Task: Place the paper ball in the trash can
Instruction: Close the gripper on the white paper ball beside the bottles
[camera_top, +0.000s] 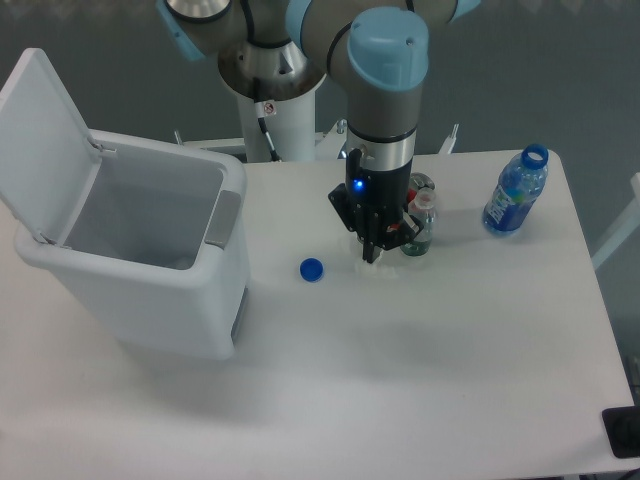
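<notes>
The paper ball (386, 269) shows only as a faint white crumpled wad on the table, well below my fingertips and partly hidden by them. My gripper (372, 256) points straight down at the table middle, its dark fingers drawn together above the wad. The trash can (215, 310) is a large white bin at the left with its flip lid (45, 140) standing open and a grey handle panel (223, 218) on its near rim. The bin is well to the left of my gripper.
A blue bottle cap (312, 269) lies on the table between the bin and my gripper. A small bottle (420, 228) stands just right of the gripper. At the far right stands a capped blue-labelled water bottle (515, 192). The table's right edge (600, 300) is close to that bottle.
</notes>
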